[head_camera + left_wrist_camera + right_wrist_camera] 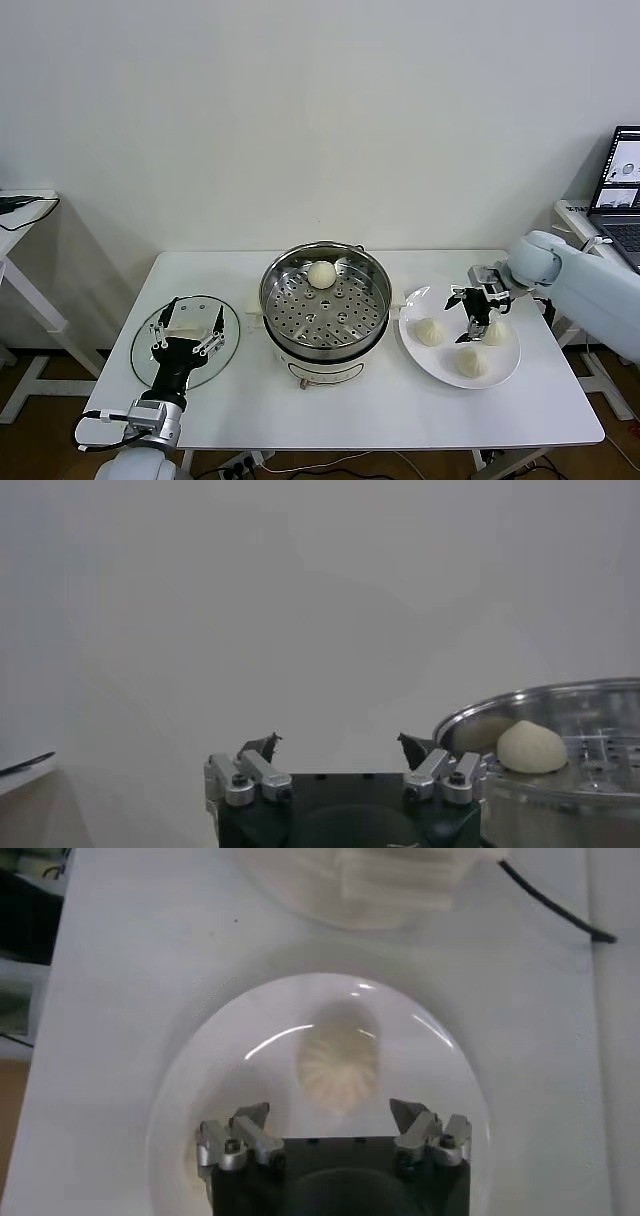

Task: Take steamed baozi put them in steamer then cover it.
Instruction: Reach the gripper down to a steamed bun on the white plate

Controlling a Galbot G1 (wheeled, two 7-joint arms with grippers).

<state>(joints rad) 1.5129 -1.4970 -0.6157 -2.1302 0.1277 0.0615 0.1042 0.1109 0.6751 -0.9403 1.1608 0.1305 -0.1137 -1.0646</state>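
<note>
The steel steamer (325,300) stands mid-table with one baozi (321,273) on its perforated tray; the left wrist view shows the same steamer (560,705) and baozi (532,748). Three more baozi (429,331) (471,362) (495,330) lie on a white plate (440,365) to the right. My right gripper (478,315) hovers open over the plate, and in its wrist view a pleated baozi (338,1070) lies just ahead of the open right gripper (332,1118). The glass cover (225,325) lies flat on the left. My left gripper (187,332) hangs open above it, holding nothing (340,745).
A laptop (620,195) sits on a side stand at the far right. Another small table (25,215) stands at the far left. A black cable (550,908) runs across the table beyond the plate. The table's front strip is bare white surface.
</note>
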